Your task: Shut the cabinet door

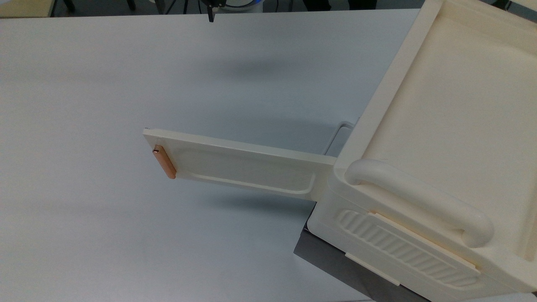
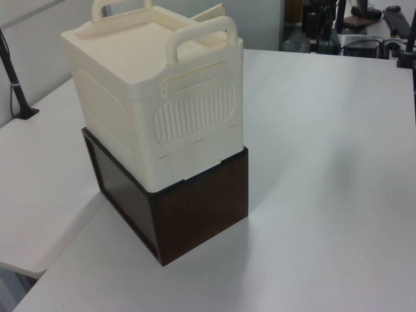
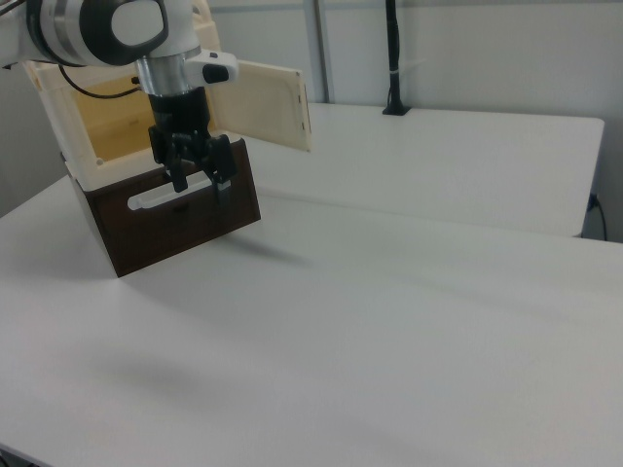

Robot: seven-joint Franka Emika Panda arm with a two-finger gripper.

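Cabinet door (image 1: 239, 161) swung wide open from the cream cabinet (image 1: 444, 138), copper handle (image 1: 164, 162) at its free end, cabinet on a dark box (image 2: 195, 208) on the white desk (image 1: 126, 75), tool (image 3: 200, 180) hanging apart from the door, fingers spread, holding nothing

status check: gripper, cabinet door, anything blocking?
Gripper open, empty, hanging above the table. Cabinet door wide open, untouched. Nothing seen on the table in the door's swing path.
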